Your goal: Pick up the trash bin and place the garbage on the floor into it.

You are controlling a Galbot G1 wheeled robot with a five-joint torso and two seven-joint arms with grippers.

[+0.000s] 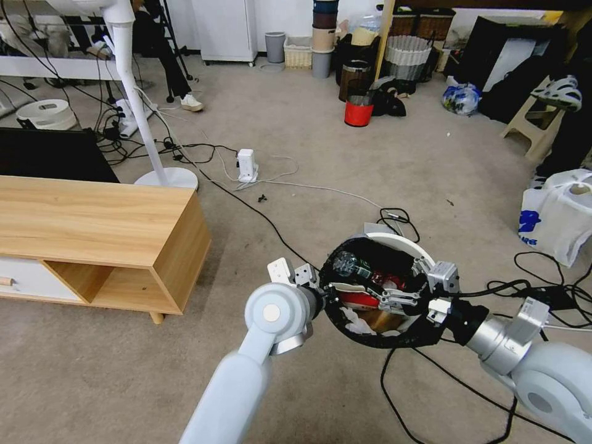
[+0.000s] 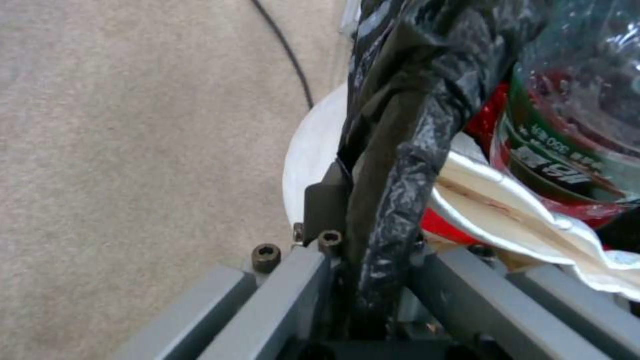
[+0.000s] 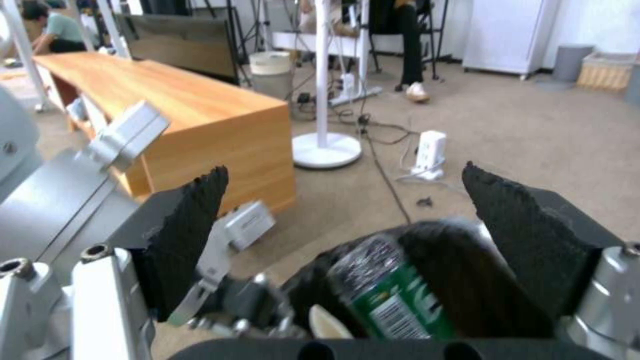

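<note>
My left gripper (image 1: 316, 290) holds the trash bin (image 1: 419, 250), a round white bin lined with a black bag, above the carpet. In the left wrist view the left gripper (image 2: 360, 235) is shut on the bag-covered rim (image 2: 393, 165). Garbage lies inside the bin: a green-labelled plastic bottle (image 1: 350, 264), something red (image 1: 357, 300), white tissue (image 1: 354, 320) and brown paper (image 1: 382, 320). My right gripper (image 1: 385, 295) reaches over the bin's mouth. In the right wrist view it (image 3: 343, 200) stands open above the bottle (image 3: 387, 295), with nothing between its black pads (image 3: 193, 230).
A low wooden cabinet (image 1: 92, 228) stands to the left. Black cables (image 1: 394, 219) run across the carpet under and right of the bin. A white shopping bag (image 1: 558, 219) sits at the right, a fan stand (image 1: 166, 176) and power strip (image 1: 246, 163) farther back, a red bucket (image 1: 359, 113) beyond.
</note>
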